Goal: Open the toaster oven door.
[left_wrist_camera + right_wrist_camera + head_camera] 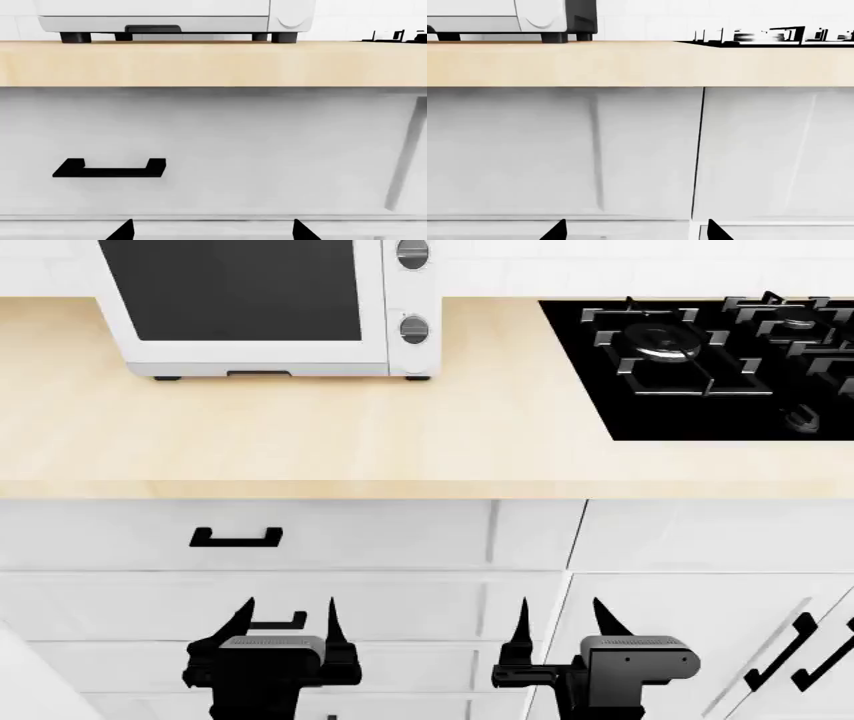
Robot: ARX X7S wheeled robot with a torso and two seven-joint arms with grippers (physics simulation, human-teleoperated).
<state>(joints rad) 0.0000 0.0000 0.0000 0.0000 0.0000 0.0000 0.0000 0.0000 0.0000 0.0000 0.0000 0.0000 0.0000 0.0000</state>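
The white toaster oven (267, 310) stands at the back left of the wooden counter. Its door (230, 290), white-framed with a dark glass window, is shut flat against the front. The handle is out of view above the picture. Two silver knobs (414, 328) sit on its right panel. Only the oven's underside and black feet show in the left wrist view (173, 22) and right wrist view (527, 17). My left gripper (287, 625) and right gripper (558, 625) are open and empty, low in front of the white drawers, well below the counter.
A black gas hob (721, 360) fills the counter's back right. The wooden counter's front edge (400, 485) overhangs white drawer fronts with black handles (236, 537). A cabinet door with black bar handles (787, 650) is at lower right.
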